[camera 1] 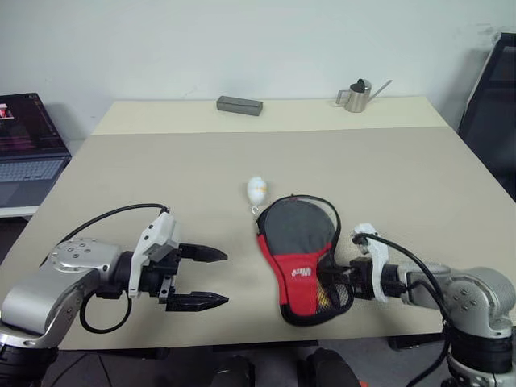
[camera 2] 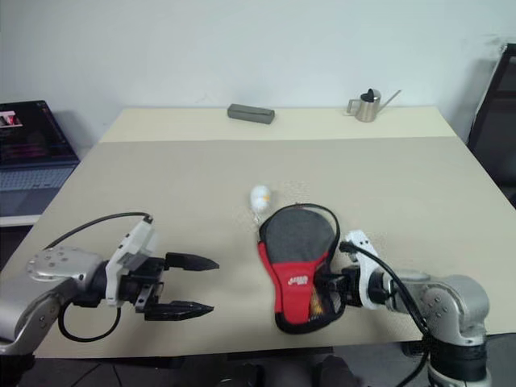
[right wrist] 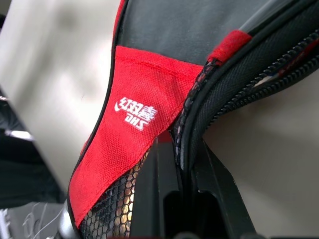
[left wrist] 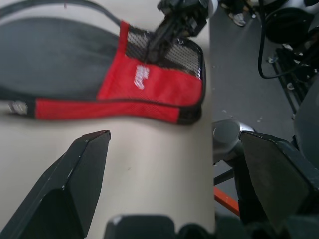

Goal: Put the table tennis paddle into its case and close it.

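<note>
Hovering with fingers spread wide, left tool beside the case. Lying flat on the beige bench, black-and-red with mesh, white ball charm above it. Pinching its zippered rim, right tool.

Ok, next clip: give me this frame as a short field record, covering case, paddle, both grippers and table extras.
case: flat near the table's front edge, zip partly open by the handle end
paddle: not seen apart from the case; wooden handle glimpsed through the mesh
ball charm: on the table just beyond the case
right gripper: jaws shut on the case's edge
left gripper: jaws open, holding nothing, apart from the case
far edge: grey box, metal watering can
</note>
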